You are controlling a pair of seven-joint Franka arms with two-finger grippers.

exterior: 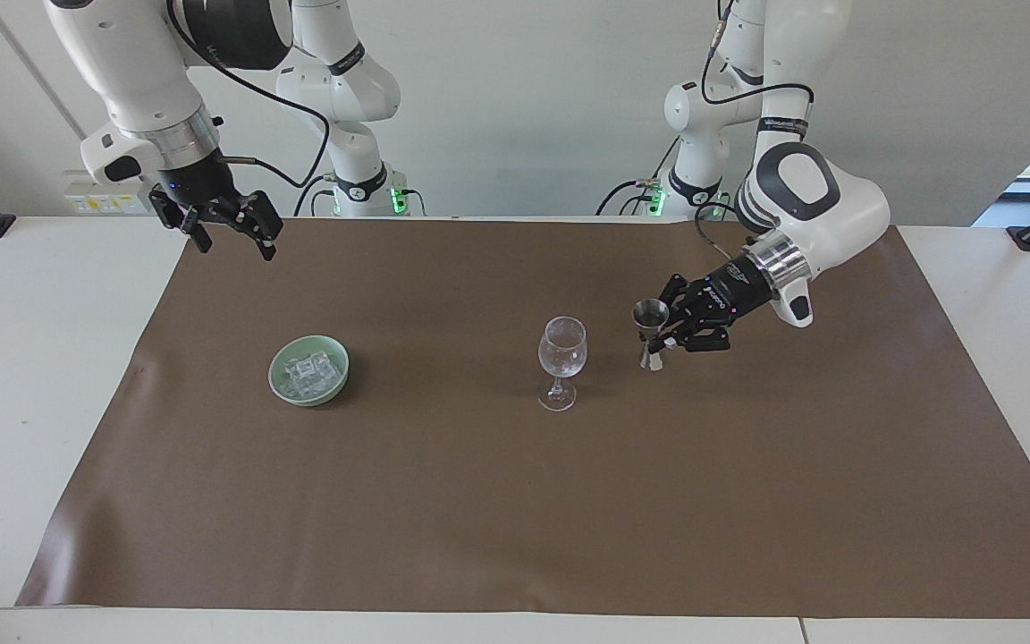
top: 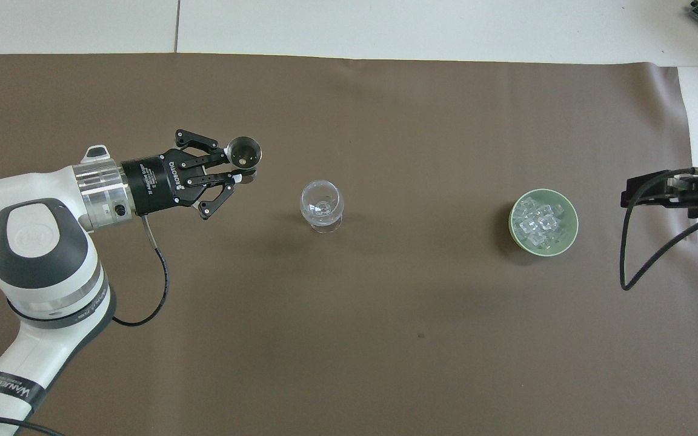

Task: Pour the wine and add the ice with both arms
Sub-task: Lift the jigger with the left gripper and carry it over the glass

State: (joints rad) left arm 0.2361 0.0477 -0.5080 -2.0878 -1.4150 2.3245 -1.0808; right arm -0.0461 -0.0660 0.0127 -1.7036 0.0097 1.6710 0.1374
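My left gripper [exterior: 658, 337] [top: 241, 174] is shut on a small steel jigger [exterior: 651, 324] [top: 244, 151], held upright above the brown mat beside the stemmed glass. That clear glass [exterior: 561, 356] [top: 322, 204] stands upright mid-table. Clear ice cubes [exterior: 308, 370] [top: 540, 222] fill a pale green bowl [exterior: 333, 351] [top: 571, 231] toward the right arm's end. High over the mat's edge at that end, my right gripper [exterior: 231, 231] [top: 628, 196] waits open with nothing in it. No wine shows.
A brown mat [exterior: 515, 501] covers most of the white table [exterior: 23, 376]. A black cable [top: 646, 260] hangs from the right arm beside the bowl.
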